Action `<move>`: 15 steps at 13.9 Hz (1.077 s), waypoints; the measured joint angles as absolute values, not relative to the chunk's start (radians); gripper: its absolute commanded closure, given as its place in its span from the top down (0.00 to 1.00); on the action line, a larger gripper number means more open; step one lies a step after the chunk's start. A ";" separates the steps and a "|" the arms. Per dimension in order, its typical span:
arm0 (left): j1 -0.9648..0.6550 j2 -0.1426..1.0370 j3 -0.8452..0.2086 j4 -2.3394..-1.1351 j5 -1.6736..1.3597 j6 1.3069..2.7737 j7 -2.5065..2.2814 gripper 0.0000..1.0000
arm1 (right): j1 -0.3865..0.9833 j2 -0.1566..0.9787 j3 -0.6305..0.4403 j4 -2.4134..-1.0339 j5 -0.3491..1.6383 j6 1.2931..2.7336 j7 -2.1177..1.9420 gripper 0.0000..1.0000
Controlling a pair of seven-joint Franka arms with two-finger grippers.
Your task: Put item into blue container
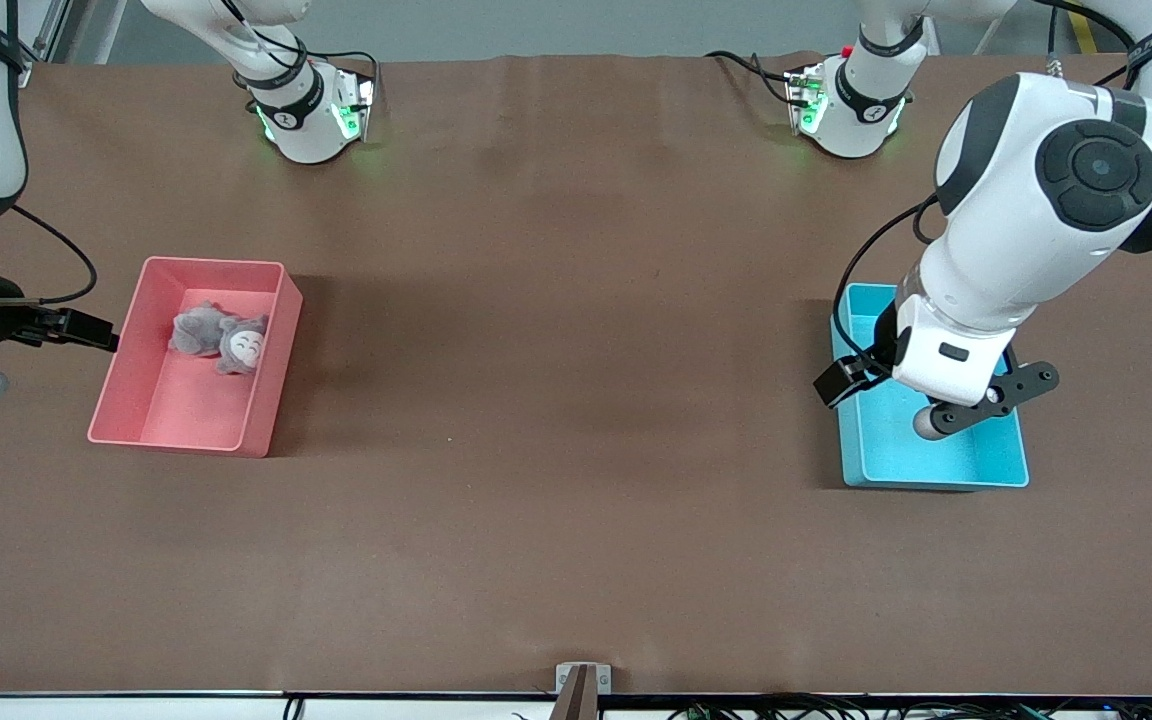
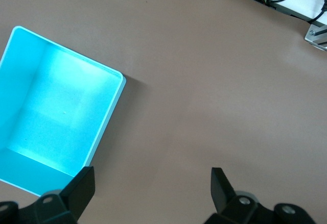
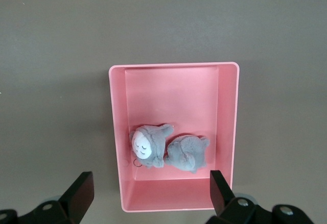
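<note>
The blue container (image 1: 936, 455) sits toward the left arm's end of the table, and the part of its floor that shows is bare. My left gripper (image 2: 152, 196) hangs open above it with nothing between its fingers. In the left wrist view the container (image 2: 56, 112) lies off to one side of those fingers. A grey plush toy with a white face (image 1: 219, 337) lies inside the pink bin (image 1: 186, 405) toward the right arm's end. My right gripper (image 3: 152, 196) is open and empty, up in the air over the pink bin's (image 3: 171, 96) rim, with the plush (image 3: 166, 150) in view below it.
Both arm bases (image 1: 311, 110) (image 1: 846, 110) stand along the table edge farthest from the front camera. A small metal bracket (image 1: 581, 685) sits at the table's nearest edge. Wide brown tabletop (image 1: 556, 350) stretches between the two bins.
</note>
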State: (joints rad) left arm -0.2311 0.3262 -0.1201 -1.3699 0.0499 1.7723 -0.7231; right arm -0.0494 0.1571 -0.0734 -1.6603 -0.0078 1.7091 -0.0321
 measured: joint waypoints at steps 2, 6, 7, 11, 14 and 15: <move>-0.226 0.323 -0.120 -1.370 0.050 1.770 -0.715 1.00 | -0.053 0.164 -0.074 -1.665 -0.008 1.715 -0.032 1.00; -0.225 0.321 -0.120 -1.370 0.050 1.764 -0.711 1.00 | -0.058 0.169 -0.074 -1.681 -0.008 1.728 -0.031 1.00; -0.225 0.320 -0.120 -1.370 0.051 1.762 -0.709 1.00 | -0.060 0.169 -0.074 -1.683 -0.008 1.730 -0.031 1.00; -0.224 0.310 -0.120 -1.370 0.051 1.741 -0.678 1.00 | -0.062 0.169 -0.074 -1.686 -0.008 1.731 -0.031 1.00; -0.224 0.308 -0.120 -1.370 0.051 1.725 -0.669 1.00 | -0.062 0.168 -0.073 -1.686 -0.007 1.726 -0.022 1.00; -0.224 0.308 -0.120 -1.370 0.051 1.724 -0.668 1.00 | -0.062 0.167 -0.072 -1.685 -0.007 1.717 -0.009 1.00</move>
